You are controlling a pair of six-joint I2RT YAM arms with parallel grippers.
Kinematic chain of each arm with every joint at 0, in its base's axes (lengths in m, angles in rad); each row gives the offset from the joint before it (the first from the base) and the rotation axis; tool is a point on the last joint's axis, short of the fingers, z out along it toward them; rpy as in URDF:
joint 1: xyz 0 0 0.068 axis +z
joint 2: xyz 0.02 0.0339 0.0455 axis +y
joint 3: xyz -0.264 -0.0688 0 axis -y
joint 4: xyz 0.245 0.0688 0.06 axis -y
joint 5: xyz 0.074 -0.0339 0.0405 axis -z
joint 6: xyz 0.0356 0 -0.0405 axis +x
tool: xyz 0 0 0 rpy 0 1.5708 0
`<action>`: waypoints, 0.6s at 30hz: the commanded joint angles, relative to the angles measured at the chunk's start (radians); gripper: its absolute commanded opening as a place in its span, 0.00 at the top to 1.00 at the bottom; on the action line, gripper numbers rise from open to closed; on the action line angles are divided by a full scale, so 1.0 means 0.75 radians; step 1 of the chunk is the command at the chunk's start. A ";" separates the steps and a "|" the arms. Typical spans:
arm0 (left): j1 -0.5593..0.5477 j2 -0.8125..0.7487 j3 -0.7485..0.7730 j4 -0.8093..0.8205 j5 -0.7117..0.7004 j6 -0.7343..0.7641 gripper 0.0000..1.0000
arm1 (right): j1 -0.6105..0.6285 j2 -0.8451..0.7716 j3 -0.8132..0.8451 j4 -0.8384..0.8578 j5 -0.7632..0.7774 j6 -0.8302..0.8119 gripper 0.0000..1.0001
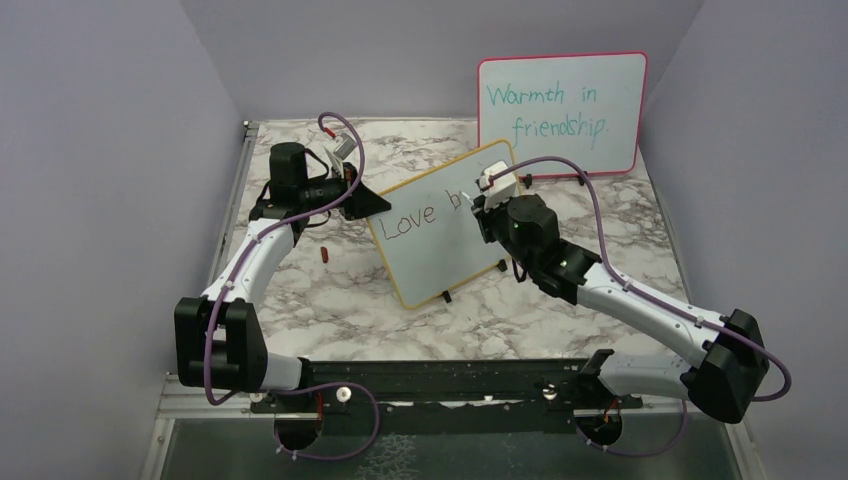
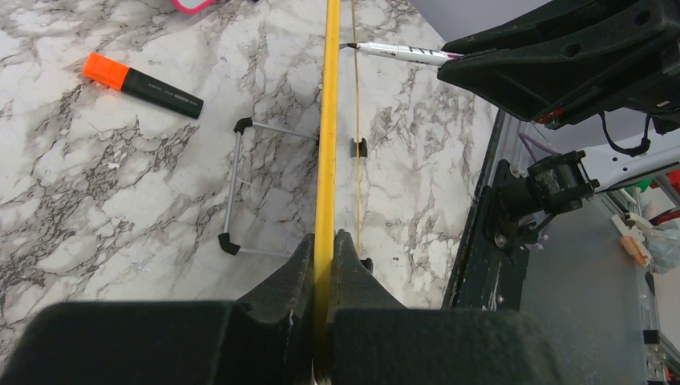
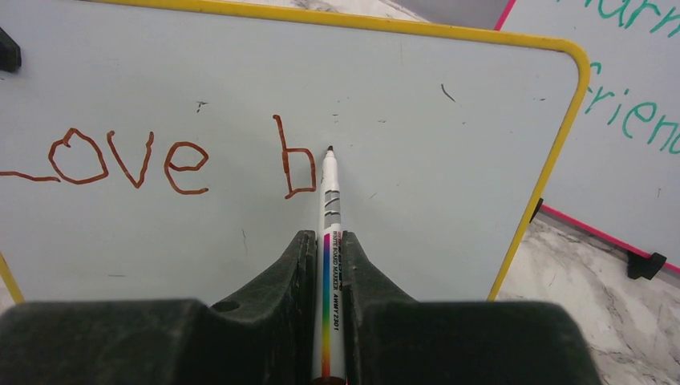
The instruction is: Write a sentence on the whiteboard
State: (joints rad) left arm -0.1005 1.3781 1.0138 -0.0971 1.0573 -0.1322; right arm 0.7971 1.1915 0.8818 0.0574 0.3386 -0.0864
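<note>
The whiteboard [image 1: 440, 255], white with a yellow frame, stands tilted on the marble table. My left gripper [image 1: 368, 205] is shut on its left edge, and the left wrist view shows the yellow frame [image 2: 326, 120] pinched between the jaws. The sentence [image 3: 132, 160] reads "Love b" in dark strokes. My right gripper [image 3: 329, 241] is shut on a white marker [image 3: 329, 200] with a rainbow stripe. The marker's tip sits at the board face just right of the "b". The same marker [image 2: 401, 53] reaches the board from the right in the left wrist view.
A pink-framed board [image 1: 560, 112] with teal writing leans on the back wall, right of the whiteboard. A black marker with an orange cap [image 2: 143, 85] lies on the table behind the board, near a wire stand [image 2: 236, 184]. Purple walls close in three sides.
</note>
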 commanded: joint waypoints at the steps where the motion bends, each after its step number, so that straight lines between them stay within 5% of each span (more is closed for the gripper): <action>1: -0.040 0.044 -0.031 -0.120 -0.132 0.144 1.00 | -0.005 0.013 0.046 0.073 -0.018 0.012 0.99; 18: -0.040 0.036 -0.032 -0.120 -0.137 0.144 1.00 | -0.005 -0.002 0.042 -0.016 0.011 0.035 0.99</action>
State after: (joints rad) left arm -0.1005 1.3781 1.0138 -0.0975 1.0573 -0.1322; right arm 0.7971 1.2015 0.8955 0.0608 0.3397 -0.0769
